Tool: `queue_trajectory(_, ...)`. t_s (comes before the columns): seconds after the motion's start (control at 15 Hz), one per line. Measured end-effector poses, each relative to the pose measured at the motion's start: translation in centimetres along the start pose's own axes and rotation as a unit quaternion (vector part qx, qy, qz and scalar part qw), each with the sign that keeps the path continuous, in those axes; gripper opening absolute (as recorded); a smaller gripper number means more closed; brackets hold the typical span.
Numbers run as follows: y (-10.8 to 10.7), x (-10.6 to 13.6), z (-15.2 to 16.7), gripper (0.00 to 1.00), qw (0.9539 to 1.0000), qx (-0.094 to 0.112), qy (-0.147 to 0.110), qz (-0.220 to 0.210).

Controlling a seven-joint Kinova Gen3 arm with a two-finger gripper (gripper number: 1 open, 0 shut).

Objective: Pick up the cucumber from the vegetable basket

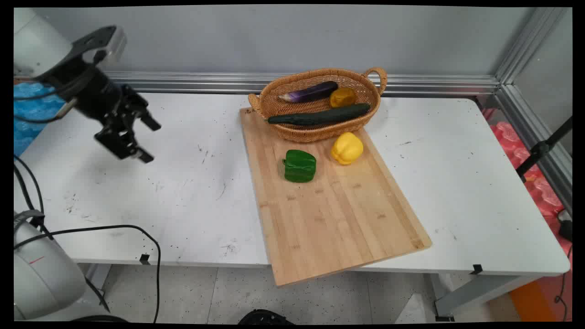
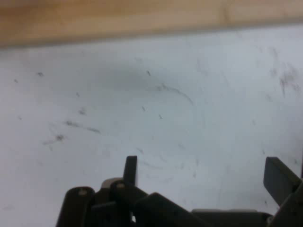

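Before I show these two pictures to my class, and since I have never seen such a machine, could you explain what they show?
It is a white robot arm ending in a black two-finger gripper, working at a white table. One picture comes from a fixed camera looking down across the table; the other from a camera on the hand, showing its spread fingers over bare tabletop. The gripper holds nothing. On the table lies a light wooden cutting board carrying a green bell pepper, a yellow bell pepper and an oval wicker basket. In the basket lie a purple eggplant, a long dark green cucumber and an orange-yellow vegetable.
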Motion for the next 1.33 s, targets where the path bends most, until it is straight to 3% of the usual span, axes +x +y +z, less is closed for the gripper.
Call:
queue_trajectory(0.27,-1.8,3.2,0.2,1.00,0.9984,0.019,0.037,-0.037)
queue_trajectory(0.67,-5.1,10.3,2.2,1.00,0.9934,0.042,0.082,-0.068)
queue_trajectory(1.0,-7.8,16.4,5.8,1.00,0.9892,0.053,0.105,-0.088)
queue_trajectory(1.33,-9.9,21.3,10.1,1.00,0.9860,0.059,0.112,-0.108)
